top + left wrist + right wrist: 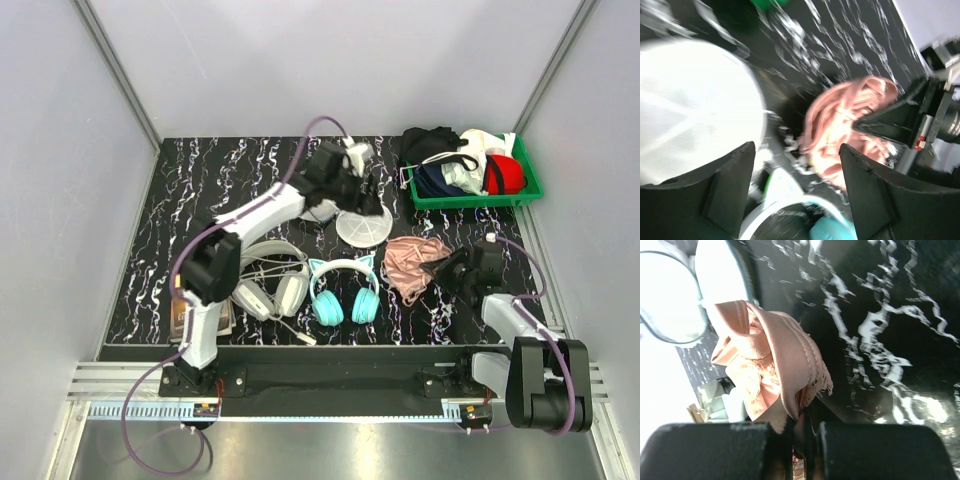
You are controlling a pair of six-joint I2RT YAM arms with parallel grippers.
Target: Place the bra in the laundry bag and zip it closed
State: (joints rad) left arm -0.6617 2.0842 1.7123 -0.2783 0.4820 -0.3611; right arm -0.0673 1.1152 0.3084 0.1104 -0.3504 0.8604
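A black bench with white marbling is sitting inside pale grey walls, with two robot arms bolted at its near edge.

The left arm is reaching far across towards the middle of the bench. Its end effector is hanging over the laundry bag, a white round mesh pouch lying flat near the centre. In the left wrist view the two dark fingers are standing wide apart, released, with nothing between them.

The right arm is stretching left from the near right corner. Its end effector is clenched on the bra, and the right wrist view shows its fingers pressed together with a fold of the pale pink fabric pinched between them. The bra is lying bunched up right of centre, just beside the near right edge of the laundry bag and outside it. Whether the two are touching is not clear.

Teal headphones with cat ears are lying just left of the bra, towards the near edge. White-grey headphones are lying left of those, beside the left arm.

A green basket is sitting in the far right corner, holding black, white and red clothes.
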